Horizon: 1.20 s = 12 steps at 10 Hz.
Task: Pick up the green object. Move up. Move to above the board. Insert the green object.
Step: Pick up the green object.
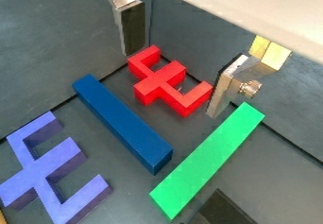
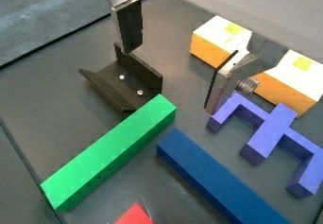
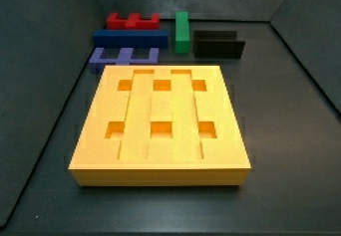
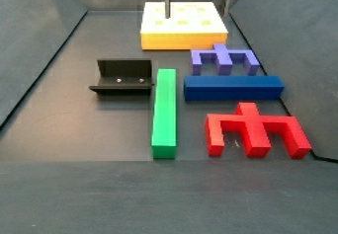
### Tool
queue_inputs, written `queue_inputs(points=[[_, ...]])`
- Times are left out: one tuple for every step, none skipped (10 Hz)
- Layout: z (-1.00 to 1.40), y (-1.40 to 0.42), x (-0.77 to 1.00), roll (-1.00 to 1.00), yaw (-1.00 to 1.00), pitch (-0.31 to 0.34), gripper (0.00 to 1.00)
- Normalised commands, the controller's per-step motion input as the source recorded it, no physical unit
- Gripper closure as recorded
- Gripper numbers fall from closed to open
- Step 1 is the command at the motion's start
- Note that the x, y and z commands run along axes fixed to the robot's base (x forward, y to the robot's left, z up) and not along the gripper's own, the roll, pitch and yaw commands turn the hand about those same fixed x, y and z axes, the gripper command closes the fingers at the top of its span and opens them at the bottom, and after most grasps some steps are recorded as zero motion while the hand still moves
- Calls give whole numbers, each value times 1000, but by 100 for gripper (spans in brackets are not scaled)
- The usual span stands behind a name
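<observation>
Wrist view: green object (image 1: 209, 162) flat on floor, long axis perpendicular to the blue bar (image 1: 121, 119). Gripper (image 1: 180, 62) hangs above, jaws wide apart, empty; red piece (image 1: 169, 82) lies farther away, untouched.

Side view: green object (image 4: 164, 110) between fixture (image 4: 123, 79) and blue bar (image 4: 234, 87), long axis pointing toward the board (image 4: 184, 26) at far end.

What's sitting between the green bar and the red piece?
Only bare floor lies between the green bar and the red piece in a wrist view; the hand hangs above.
</observation>
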Motion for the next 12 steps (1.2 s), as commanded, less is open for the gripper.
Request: queue_inputs(points=[[-9,0,0,-13,0,0,0],[0,0,0,-14,0,0,0],[-217,6,0,-60,-177,-79,0],[-600,549,103,-179,-354,-157,0],[-760,694,229,-83,-280,-73,0],[-743,634,529,-51,-274,0,0],[-717,591,729,-74,-269,0,0],[-589,454,951,-123,-123,10,0],[-629,386,980,-156,-80,13,0],[-623,237,986,-204,-177,0,0],[-506,60,686,-264,-269,-97,0],[-483,0,31,-251,-214,-234,0]])
